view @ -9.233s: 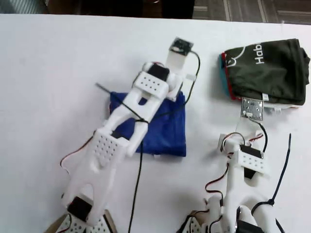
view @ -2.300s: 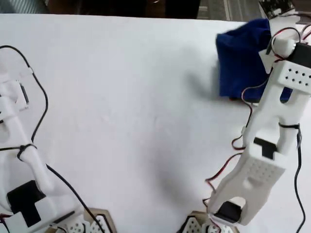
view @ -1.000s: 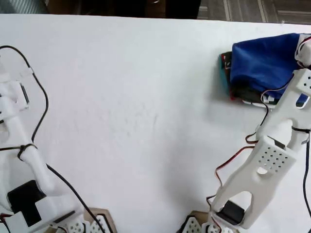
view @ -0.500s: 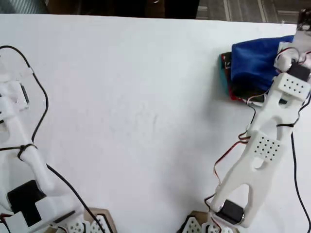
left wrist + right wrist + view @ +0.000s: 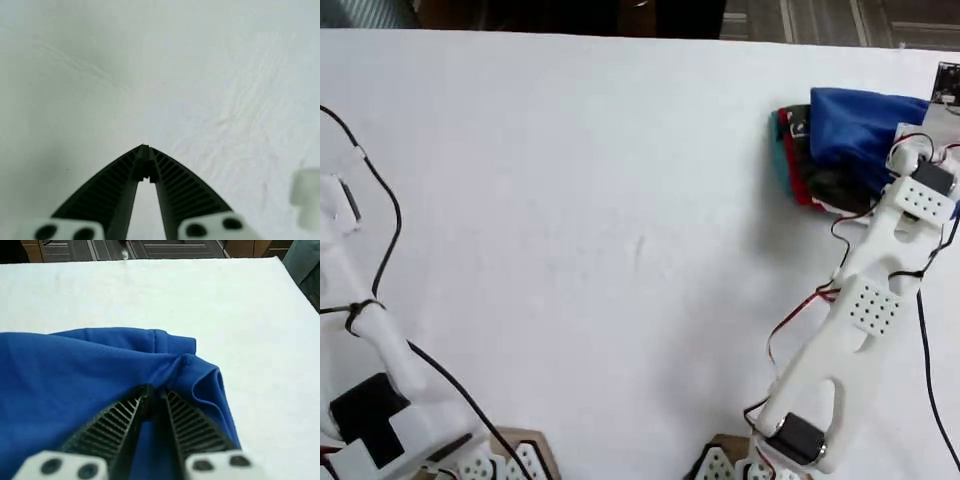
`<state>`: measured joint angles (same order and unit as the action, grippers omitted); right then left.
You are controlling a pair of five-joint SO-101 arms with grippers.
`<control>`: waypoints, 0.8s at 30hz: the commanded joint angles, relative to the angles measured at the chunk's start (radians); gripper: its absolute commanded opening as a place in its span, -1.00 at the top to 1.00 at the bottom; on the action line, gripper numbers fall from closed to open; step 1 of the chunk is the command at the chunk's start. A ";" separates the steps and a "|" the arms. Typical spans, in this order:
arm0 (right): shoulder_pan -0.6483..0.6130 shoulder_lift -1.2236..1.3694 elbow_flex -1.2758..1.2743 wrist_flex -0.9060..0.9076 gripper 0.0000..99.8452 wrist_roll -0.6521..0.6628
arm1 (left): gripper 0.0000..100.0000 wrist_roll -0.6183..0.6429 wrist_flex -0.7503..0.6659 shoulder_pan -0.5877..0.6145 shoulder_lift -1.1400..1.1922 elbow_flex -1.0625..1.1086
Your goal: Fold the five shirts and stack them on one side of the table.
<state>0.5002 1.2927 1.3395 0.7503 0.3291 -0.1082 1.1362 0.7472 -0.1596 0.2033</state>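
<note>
While right pincer (image 5: 154, 396) grips blue shirt (image 5: 75, 375), stack (image 5: 786, 150) beneath mostly hidden.

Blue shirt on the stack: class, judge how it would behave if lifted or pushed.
Probably floppy: the blue shirt puckers where the right gripper pinches it. Likely light, being thin mesh. A push would probably bunch it.

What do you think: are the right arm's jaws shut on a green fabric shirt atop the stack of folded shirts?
No: the right wrist view shows the right arm's jaws shut on a blue fabric shirt, not green, atop the stack of folded shirts.
</note>
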 commanded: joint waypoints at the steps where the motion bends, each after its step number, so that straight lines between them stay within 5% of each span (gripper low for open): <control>1: 0.015 -0.065 0.087 0.116 0.93 -0.012 | 0.95 -0.006 -0.008 0.009 -0.046 -0.004; 14: -0.117 -0.344 0.318 0.381 0.88 -0.011 | 0.95 -0.008 0.034 0.037 -0.046 -0.012; 18: -0.193 -0.429 0.321 0.656 0.69 -0.005 | 0.95 -0.008 0.034 0.068 -0.046 -0.010; 24: -0.283 -0.433 0.311 0.946 0.83 -0.003 | 0.95 -0.008 0.034 0.080 -0.046 -0.004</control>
<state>0.2578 0.9291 1.6203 1.5973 0.3261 -0.1082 1.1638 0.8193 -0.1596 0.2033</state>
